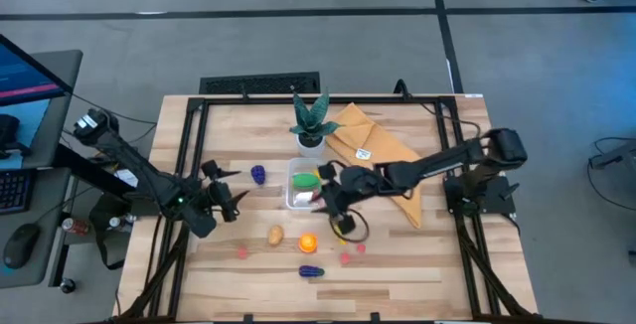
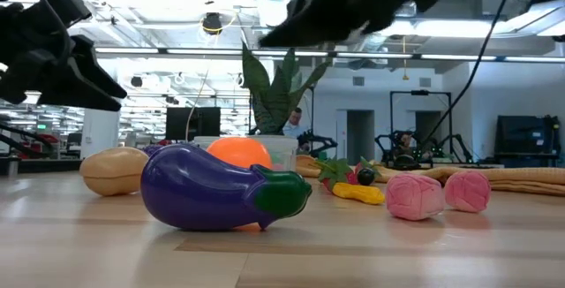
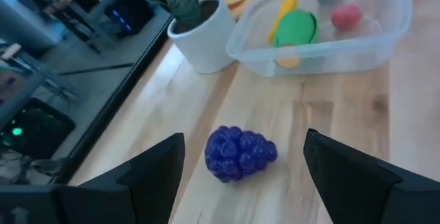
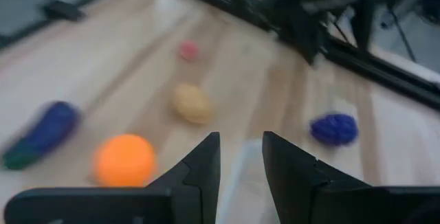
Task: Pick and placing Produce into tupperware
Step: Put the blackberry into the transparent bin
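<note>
Black left hand (image 3: pixel 240 176) spread short of purple grapes (image 3: pixel 240 154)

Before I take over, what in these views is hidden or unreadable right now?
- High view: the right gripper covers part of the tupperware, so its full contents are hidden.
- Right wrist view: motion blur; whether anything sits between its fingers cannot be told.
- Low view: the eggplant blocks most of the orange and the tupperware behind.
- Left wrist view: the picture's edge cuts off the tupperware's far side; the left gripper is short of the purple grapes.
</note>
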Robot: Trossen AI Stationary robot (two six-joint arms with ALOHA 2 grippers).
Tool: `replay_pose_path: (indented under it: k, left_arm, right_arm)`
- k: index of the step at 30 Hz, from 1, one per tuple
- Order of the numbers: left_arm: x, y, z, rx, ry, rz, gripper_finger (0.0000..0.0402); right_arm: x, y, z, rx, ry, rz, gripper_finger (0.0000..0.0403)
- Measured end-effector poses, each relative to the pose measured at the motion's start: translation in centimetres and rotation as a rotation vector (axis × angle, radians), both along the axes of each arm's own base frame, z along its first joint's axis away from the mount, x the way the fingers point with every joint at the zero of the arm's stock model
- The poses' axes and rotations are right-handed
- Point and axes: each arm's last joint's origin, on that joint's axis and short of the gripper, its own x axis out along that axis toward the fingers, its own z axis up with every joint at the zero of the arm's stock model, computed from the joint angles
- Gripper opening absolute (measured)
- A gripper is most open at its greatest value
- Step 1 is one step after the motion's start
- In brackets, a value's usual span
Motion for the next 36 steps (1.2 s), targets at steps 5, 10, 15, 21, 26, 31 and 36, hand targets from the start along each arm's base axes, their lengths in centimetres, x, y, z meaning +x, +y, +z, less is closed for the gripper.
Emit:
replay_pose_path:
  k: [5, 10, 15, 21, 26, 31, 36]
  left_arm:
    - [0.6, 0.6, 0.3, -0.046, 0.01, 0.05, 0.0288]
    - [2.4, 1.3, 2.2, -0.237, -0.129, 0.166, 0.0288]
    - [4.3, 2.2, 4.3, -0.433, -0.192, 0.148, 0.0288]
    - [5.0, 4.4, 5.7, -0.62, -0.287, 0.349, 0.0288]
    - [4.6, 6.7, 5.7, -0.758, -0.29, 0.559, 0.0288]
    - [4.6, 8.1, 5.4, -0.847, -0.27, 0.627, 0.0288]
    - [5.1, 9.4, 4.5, -0.906, -0.222, 0.688, 0.0288]
  right_arm:
    - [-2.3, 1.9, 2.6, 0.014, 0.01, 0.055, 0.0102]
    - [-4.0, 3.1, 4.0, 0.03, 0.032, 0.045, 0.0102]
    - [-4.9, 3.7, 3.7, -0.004, 0.098, -0.01, 0.0102]
    - [-5.6, 4.4, 2.8, 0.018, 0.207, -0.037, 0.0102]
    - [-6.0, 5.1, 2.6, 0.009, 0.232, -0.015, 0.0102]
    - [-6.5, 5.0, 2.9, -0.018, 0.231, -0.056, 0.0102]
    - [-7.5, 4.3, 4.2, -0.017, 0.205, -0.195, 0.0102]
